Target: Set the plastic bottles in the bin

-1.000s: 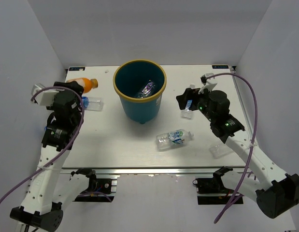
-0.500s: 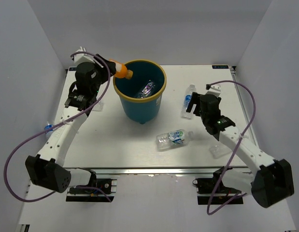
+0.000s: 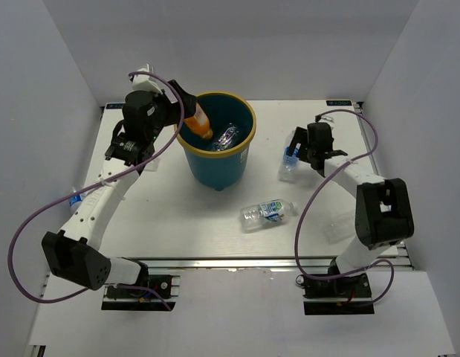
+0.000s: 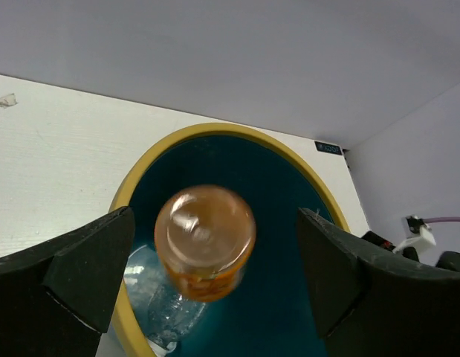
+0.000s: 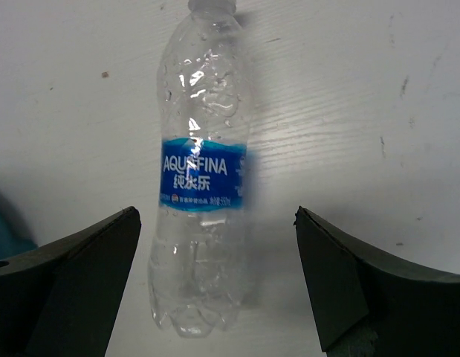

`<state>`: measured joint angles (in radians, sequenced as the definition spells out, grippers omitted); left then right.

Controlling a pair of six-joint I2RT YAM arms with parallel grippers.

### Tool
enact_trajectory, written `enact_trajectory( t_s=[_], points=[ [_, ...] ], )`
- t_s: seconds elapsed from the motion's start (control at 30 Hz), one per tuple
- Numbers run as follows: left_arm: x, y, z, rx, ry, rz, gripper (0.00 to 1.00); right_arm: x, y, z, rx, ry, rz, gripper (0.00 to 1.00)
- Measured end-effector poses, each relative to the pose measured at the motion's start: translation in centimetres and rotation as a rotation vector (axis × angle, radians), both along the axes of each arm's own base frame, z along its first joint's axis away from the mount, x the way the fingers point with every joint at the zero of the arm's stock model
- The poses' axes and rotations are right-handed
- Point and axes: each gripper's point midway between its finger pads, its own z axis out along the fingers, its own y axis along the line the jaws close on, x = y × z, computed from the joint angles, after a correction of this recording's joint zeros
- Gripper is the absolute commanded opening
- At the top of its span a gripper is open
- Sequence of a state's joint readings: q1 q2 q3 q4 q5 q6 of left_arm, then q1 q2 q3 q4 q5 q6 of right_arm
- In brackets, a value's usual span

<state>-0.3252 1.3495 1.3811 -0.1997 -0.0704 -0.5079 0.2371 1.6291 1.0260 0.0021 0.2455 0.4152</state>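
Observation:
My left gripper (image 3: 188, 111) hangs open over the back-left rim of the teal bin (image 3: 222, 168). The orange bottle (image 3: 201, 123) is loose between its spread fingers, touching neither, and tips down into the bin (image 4: 215, 134). Seen from the left wrist, the orange bottle (image 4: 205, 239) is bottom-up above a clear bottle (image 4: 149, 299) lying inside. My right gripper (image 3: 295, 149) stands open over a clear blue-label bottle (image 3: 288, 162) on the table. In the right wrist view this bottle (image 5: 202, 178) lies between the fingers, nearer the left one, untouched. Another clear bottle (image 3: 268, 211) with a green-white label lies in front of the bin.
A crumpled clear plastic piece (image 3: 337, 229) lies near the right front of the table. White walls close in the table on the left, back and right. The left arm reaches across the table's left side.
The left arm carried the orange bottle from the table's left to above the bin and opened; the bottle now drops in. The right gripper shifted over the blue-label bottle.

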Motion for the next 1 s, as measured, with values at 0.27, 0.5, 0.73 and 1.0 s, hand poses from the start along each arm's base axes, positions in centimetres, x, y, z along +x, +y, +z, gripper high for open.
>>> enact_trajectory(
  t_s=[0.27, 0.5, 0.73, 1.0],
  points=[
    [0.4, 2.9, 2.0, 0.047, -0.022, 0.151, 0.98, 3.0, 1.4, -2.3, 0.048, 0.058, -0.022, 0.88],
    [0.4, 8.7, 0.4, 0.078, 0.043, 0.421, 0.98, 3.8, 1.5, -5.1, 0.041, 0.115, -0.043, 0.78],
    [-0.8, 22.6, -10.4, 0.037, 0.322, 0.803, 0.98, 4.0, 1.7, -5.9, 0.05, 0.124, -0.041, 0.7],
    [-5.5, 23.2, -20.4, 0.016, 0.555, 0.858, 0.98, 4.4, 1.8, -6.2, 0.05, 0.111, -0.032, 0.12]
  ],
)
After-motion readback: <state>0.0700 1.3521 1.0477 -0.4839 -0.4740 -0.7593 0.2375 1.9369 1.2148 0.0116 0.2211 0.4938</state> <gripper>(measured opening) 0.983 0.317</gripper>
